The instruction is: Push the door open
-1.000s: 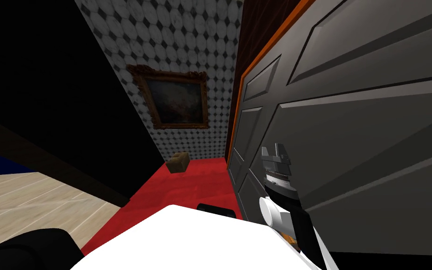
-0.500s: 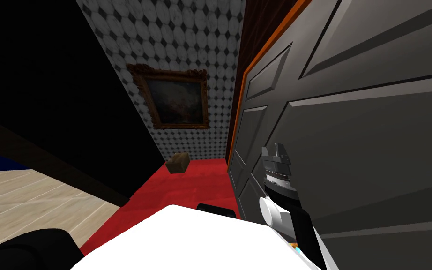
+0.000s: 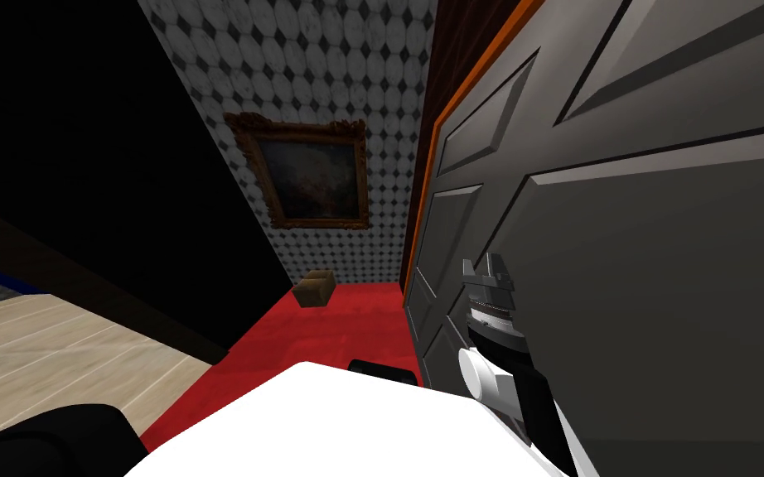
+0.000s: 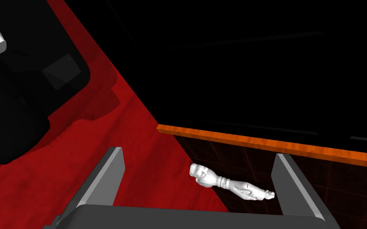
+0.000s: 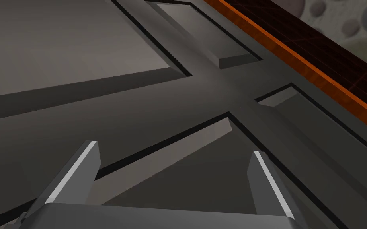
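Grey panelled door (image 3: 662,290), top cut off

No readable text, label, brand, number or sign appears on anything here.

Dark grey panelled door (image 3: 637,273) with an orange edge (image 5: 298,65); white wall (image 3: 322,74) patterned with black diamonds; red carpet (image 3: 331,331); pale plank floor (image 3: 49,348) at left; brown box (image 3: 315,286).

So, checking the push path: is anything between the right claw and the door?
Nothing. In the right wrist view the open right claw faces the bare door panel, with no object in between.
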You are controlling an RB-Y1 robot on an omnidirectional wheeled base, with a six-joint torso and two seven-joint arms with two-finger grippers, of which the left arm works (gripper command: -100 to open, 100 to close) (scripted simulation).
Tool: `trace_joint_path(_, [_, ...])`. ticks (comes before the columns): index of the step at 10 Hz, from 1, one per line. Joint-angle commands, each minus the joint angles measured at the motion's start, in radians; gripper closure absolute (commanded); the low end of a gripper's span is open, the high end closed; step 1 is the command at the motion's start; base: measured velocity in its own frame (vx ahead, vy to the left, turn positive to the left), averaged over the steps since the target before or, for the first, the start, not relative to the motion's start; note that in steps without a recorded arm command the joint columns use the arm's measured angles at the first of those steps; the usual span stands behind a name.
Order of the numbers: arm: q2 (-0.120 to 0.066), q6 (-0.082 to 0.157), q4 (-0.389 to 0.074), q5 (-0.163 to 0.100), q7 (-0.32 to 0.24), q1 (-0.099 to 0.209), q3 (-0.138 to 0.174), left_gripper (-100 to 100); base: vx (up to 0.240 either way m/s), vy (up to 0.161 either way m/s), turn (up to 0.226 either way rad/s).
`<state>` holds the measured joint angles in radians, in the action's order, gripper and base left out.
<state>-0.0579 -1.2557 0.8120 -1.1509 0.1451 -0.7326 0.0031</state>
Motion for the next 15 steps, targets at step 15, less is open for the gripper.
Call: trace_joint_path(15, [0.027,-0.256,-0.158,-0.137,0.022,-0.035,0.003,-100,0.092,-0.065,0.051])
